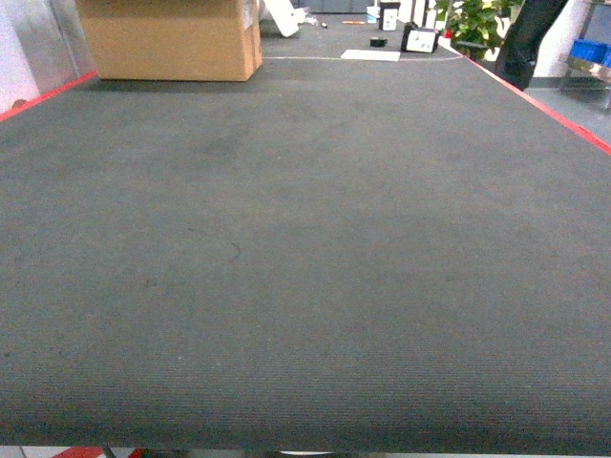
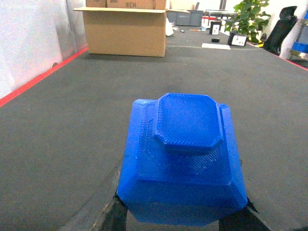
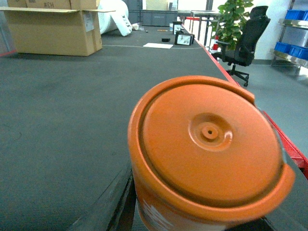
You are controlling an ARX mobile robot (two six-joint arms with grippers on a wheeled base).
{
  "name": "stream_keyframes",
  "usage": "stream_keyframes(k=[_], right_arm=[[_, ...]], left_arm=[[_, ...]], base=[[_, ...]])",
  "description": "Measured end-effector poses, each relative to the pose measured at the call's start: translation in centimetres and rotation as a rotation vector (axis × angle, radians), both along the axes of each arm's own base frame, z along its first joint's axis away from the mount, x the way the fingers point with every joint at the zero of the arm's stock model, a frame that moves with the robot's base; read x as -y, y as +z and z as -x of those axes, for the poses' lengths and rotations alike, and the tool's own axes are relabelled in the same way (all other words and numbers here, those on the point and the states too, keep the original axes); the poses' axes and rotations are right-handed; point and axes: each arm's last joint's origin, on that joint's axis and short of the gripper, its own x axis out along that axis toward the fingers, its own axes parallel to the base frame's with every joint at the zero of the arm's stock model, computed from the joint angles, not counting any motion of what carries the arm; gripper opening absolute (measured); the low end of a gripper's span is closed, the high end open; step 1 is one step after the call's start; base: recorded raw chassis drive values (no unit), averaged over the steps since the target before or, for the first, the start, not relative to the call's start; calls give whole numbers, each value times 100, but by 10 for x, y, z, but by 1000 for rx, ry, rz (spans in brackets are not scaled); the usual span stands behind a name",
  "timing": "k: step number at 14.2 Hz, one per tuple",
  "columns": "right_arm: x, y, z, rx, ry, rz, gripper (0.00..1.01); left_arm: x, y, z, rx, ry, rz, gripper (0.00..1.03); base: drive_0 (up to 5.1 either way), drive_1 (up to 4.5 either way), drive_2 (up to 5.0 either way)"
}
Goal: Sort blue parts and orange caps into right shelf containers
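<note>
The wrist views show 2 task pieces, 1 to each arm: 1 blue part (image 2: 183, 159) and 1 orange cap (image 3: 209, 156). The blue part fills the lower middle of the left wrist view; it is a chunky block with bevelled corners, a raised octagonal boss on its near face and fine printed ridges all over. It sits pinched between the left gripper's (image 2: 180, 211) 2 dark fingers (image 2: 103, 207), which press on its lower sides, above the grey carpet (image 2: 57, 130). The orange cap sits in the right gripper (image 3: 192, 211), round and wide, with a thick rim, a shallow recessed face and a small central dimple (a bit of white print shows on its side near the bottom edge); 1 dark finger (image 3: 108, 202) lies against its left, so the jaws are clamped on it. The head view shows neither arm, only carpet edged by 2 red lines, 1 on each side. 1 cardboard box (image 1: 172, 38) stands at the far left, 1 green plant (image 3: 236, 19) and 1 black chair (image 3: 245, 36) off to the right. A few blue bins (image 3: 293, 48) rest on a shelf at the far right.
</note>
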Motion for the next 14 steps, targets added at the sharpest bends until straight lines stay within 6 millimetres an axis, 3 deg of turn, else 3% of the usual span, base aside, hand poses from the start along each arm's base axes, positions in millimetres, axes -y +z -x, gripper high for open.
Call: stream_keyframes(k=[5, 14], right_arm=[[0, 0, 0, 0, 0, 0, 44], [0, 0, 0, 0, 0, 0, 44]], left_arm=[[0, 0, 0, 0, 4, 0, 43], [0, 0, 0, 0, 3, 0, 43]], base=[[0, 0, 0], [-159, -159, -159]])
